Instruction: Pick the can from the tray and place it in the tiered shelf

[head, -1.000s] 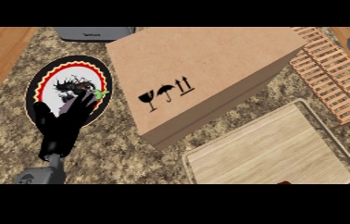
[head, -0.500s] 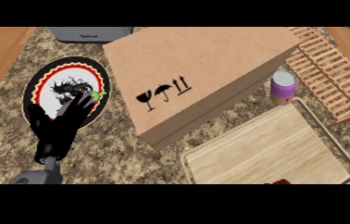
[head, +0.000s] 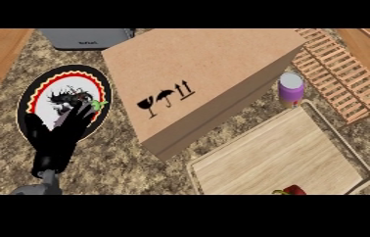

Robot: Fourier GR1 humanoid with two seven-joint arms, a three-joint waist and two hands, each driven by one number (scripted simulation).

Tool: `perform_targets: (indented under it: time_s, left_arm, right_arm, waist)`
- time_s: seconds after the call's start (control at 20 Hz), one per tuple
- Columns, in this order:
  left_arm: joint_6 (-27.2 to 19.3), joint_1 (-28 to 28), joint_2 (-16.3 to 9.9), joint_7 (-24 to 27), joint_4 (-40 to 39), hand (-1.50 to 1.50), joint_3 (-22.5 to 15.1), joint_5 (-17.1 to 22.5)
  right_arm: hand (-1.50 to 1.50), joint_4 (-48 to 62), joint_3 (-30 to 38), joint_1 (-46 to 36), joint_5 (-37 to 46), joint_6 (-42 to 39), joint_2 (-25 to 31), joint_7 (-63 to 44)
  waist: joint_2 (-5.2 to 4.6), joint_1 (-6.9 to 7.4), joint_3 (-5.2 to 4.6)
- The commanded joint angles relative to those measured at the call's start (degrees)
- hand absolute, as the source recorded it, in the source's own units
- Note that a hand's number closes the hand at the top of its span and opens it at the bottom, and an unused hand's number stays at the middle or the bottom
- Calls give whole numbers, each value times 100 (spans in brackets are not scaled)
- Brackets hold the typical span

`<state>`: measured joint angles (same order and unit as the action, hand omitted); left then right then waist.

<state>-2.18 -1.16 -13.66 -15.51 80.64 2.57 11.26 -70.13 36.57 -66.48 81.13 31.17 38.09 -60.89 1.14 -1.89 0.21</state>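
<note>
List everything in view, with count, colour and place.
can: one, purple with a pale lid, upright between box and shelf
cardboard box: one, brown, centre
tray: one, light wood, lower right
red item: one, at the tray's lower edge, cut off
tiered shelf: one, slatted wood, right
plate: one, black, red and white, left
grey appliance: one, top left
left hand: one, black, open, over the plate
</note>
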Motion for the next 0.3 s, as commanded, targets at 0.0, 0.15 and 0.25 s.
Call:
perform_targets:
  time_s: [0.0,0.15,0.25]
  left_arm:
    - [-175,146,44,-165,-91,0,53,-45]
    - [81,229,-66,-68,-154,0,118,62]
    - [46,355,-63,34,-157,0,100,-26]
  right_arm:
    - [-150,-1422,205,433,-120,-1010,-58,-596]
    - [-150,-2388,358,896,-596,-1546,-189,-508]
    - [-150,-3106,479,1264,-689,-1855,-358,-589]
  waist:
    - [22,-124,-25]
    - [-14,-61,-24]
    - [-5,-86,-23]
